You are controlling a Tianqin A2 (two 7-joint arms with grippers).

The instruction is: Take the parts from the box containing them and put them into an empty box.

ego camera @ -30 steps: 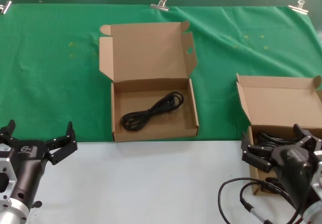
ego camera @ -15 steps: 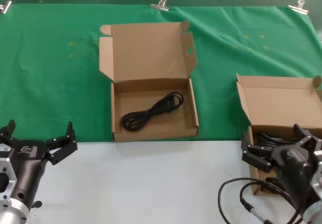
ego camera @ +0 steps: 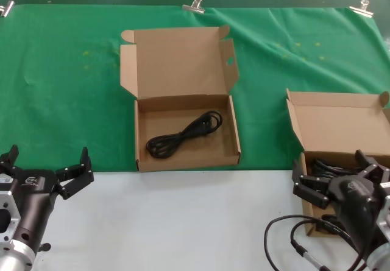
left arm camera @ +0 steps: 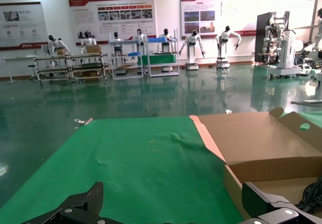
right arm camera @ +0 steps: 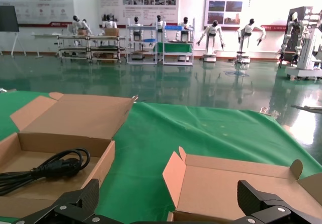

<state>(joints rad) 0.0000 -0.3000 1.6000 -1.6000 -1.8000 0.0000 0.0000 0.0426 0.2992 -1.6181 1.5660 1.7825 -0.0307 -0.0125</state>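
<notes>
Both arms sit low at the near edge of the table, neither holding anything. The left gripper [ego camera: 47, 175] has its fingers spread wide and rests at the near left, on the white surface just short of the green cloth [ego camera: 61, 82]. The right gripper [ego camera: 338, 176] is also spread wide, hovering over the near rim of the source box [ego camera: 338, 125] at the right, where black cables [ego camera: 326, 166] lie partly hidden behind it.

The receiving box [ego camera: 183, 109], centre, with the slotted lid flap, already contains one coiled cable [ego camera: 183, 134].

Risks, as judged:
- Coiled cables may tangle, so a pinch could lift several at once.
- A finger may catch the box wall and drag or tip the light cardboard.
- A trailing cable end may snag either box's rim or upright lid during transfer.
</notes>
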